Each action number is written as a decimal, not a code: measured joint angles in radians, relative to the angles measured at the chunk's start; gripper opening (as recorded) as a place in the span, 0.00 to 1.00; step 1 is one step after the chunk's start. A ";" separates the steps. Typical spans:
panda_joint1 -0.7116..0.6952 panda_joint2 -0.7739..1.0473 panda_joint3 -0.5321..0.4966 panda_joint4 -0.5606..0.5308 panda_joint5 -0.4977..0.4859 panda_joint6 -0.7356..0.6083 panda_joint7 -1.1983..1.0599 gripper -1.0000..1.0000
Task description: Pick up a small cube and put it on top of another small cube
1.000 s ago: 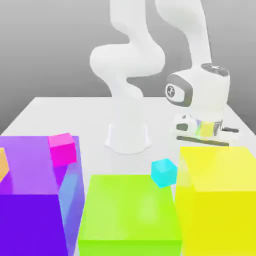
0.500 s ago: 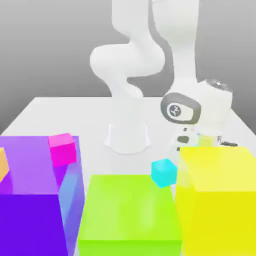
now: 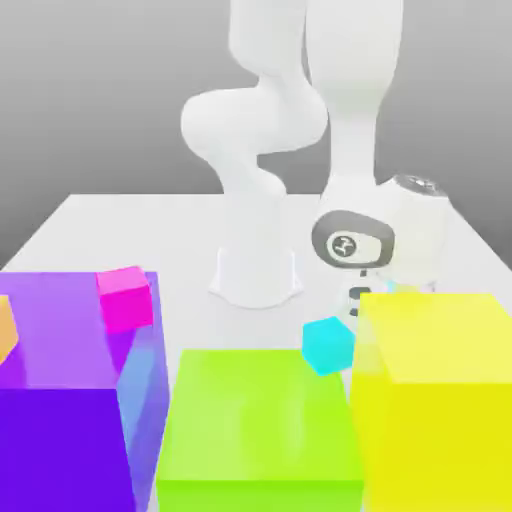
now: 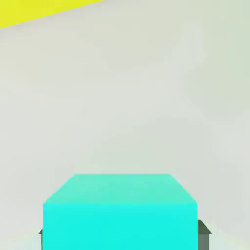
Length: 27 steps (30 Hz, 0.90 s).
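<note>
Plainly set in a grey room, shading from pale at the top to darker near the horizon behind a broad, flat, whitish surface [image 3: 170, 225]. Mounted toward the far side of that surface, with a round foot beneath a white arm [image 3: 255, 120]. Ranged across the foreground in the exterior view: at the left a purple block [image 3: 60, 440], in the middle a lower green block [image 3: 255, 410], at the right a yellow block [image 3: 440, 440]. Seen against the purple top, near its right edge, a magenta cube [image 3: 125, 300]; cut off by the exterior view's left edge, an orange cube [image 3: 7, 330]. Placed near the back right corner of the green one and just beside the yellow one, tilted to the camera, a small cyan cube [image 3: 328, 345]. Partly hidden behind the yellow block in the exterior view, below the white hand housing. Clamped, in the hand view, on a second cyan cube [image 4: 120, 224], with a dark finger of the gripper [image 4: 120, 239] against either side. Held over the pale surface, near a yellow edge.
</note>
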 joint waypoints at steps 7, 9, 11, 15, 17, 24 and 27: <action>-0.046 -0.035 0.071 -0.006 0.074 -0.068 -0.056 0.00; -0.062 -0.052 0.098 -0.009 0.111 -0.094 -0.084 0.00; -0.077 -0.071 0.124 -0.013 0.148 -0.116 -0.111 0.00; -0.111 -0.111 0.178 -0.025 0.232 -0.150 -0.175 0.00; -0.127 -0.134 0.205 -0.033 0.282 -0.162 -0.213 0.00; -0.162 -0.226 0.301 -0.071 0.529 -0.183 -0.397 0.00; -0.146 -0.271 0.324 -0.091 0.681 -0.187 -0.508 0.00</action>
